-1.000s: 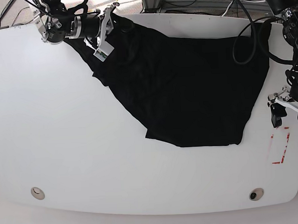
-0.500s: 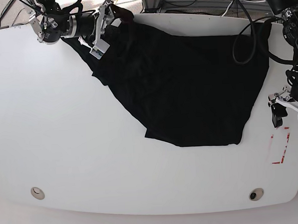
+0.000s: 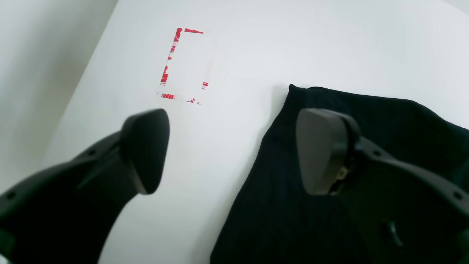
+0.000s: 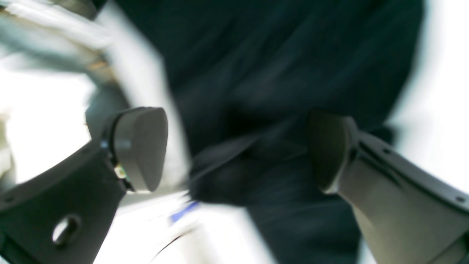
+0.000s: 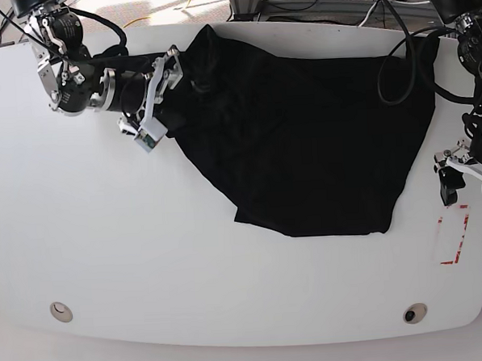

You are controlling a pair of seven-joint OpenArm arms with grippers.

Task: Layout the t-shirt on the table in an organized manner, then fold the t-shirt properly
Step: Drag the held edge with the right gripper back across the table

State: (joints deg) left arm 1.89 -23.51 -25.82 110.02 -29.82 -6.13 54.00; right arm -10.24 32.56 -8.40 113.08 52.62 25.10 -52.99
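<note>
Your black t-shirt [image 5: 304, 145] lies spread on the white table [image 5: 148, 258], toward the far side and a bit to the right. It is bunched and crooked, not flat. Your right gripper [image 5: 157, 92] is at the far left, by the shirt's left edge. Its two fingers [image 4: 141, 146] are wide apart and hold nothing, though that view is blurry. Your left gripper [image 5: 466, 178] hangs at the right edge of the table, near the red tape marks [image 5: 454, 234]. Its fingers [image 3: 146, 146] are apart too, with nothing between them.
</note>
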